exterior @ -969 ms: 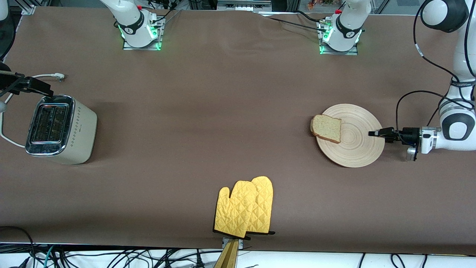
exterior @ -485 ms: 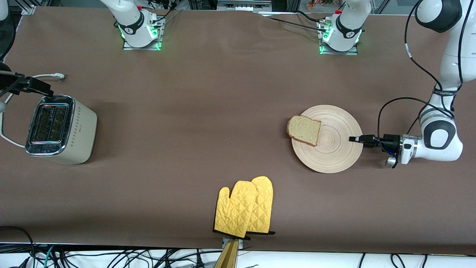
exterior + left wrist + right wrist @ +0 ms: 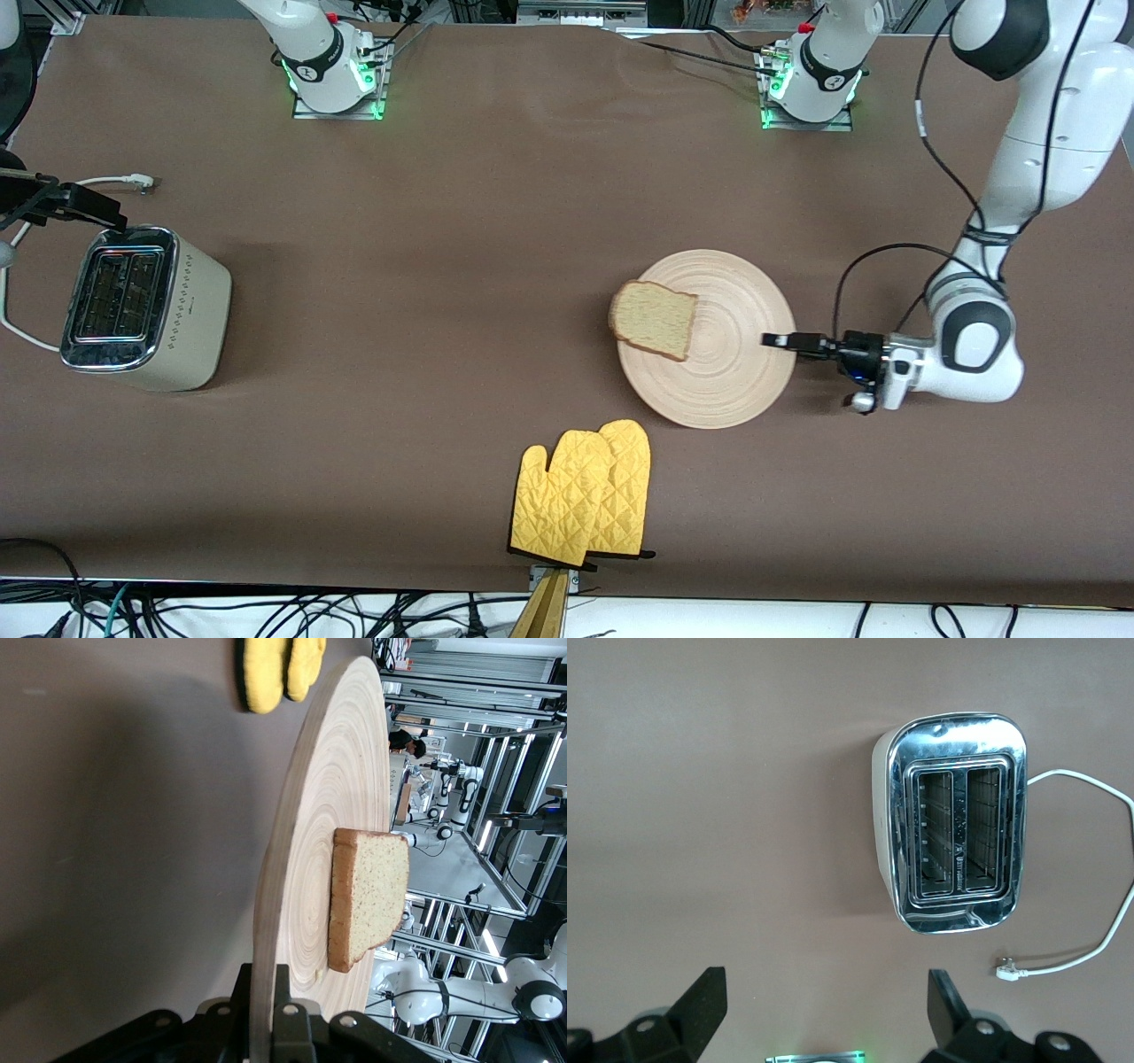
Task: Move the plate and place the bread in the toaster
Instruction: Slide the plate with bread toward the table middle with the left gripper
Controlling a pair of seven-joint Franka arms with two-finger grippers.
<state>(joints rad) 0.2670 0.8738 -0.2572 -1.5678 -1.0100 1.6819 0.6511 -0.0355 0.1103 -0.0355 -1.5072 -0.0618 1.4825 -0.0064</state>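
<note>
A pair of yellow quilted oven mitts (image 3: 585,496) lies on the brown table (image 3: 496,221) near the front-camera edge, just nearer to that camera than the plate (image 3: 735,372) and apart from it. The stretch of table between the plate and the toaster (image 3: 146,306) holds no other object. A white cord (image 3: 18,332) runs from the toaster, and its plug (image 3: 1007,969) lies loose on the table beside it. The plate is large, round and flat, of pale wood with concentric ring grooves, and is held up over mid-table toward the left arm's end. The bread (image 3: 654,318), a single square slice, light brown with a darker crust, rests on the plate at the rim that faces the toaster and overhangs that rim slightly. The toaster is a cream-white box with a chrome top and a dotted side pattern; it stands at the right arm's end of the table, and both slots (image 3: 961,835) are seen without contents in the right wrist view. The left gripper (image 3: 778,340) is raised off the table and its fingers (image 3: 282,1028) are clamped on the plate rim at the edge toward the left arm's end. The right gripper (image 3: 824,1005) waits above the toaster with jaws fully spread, holding nothing.
</note>
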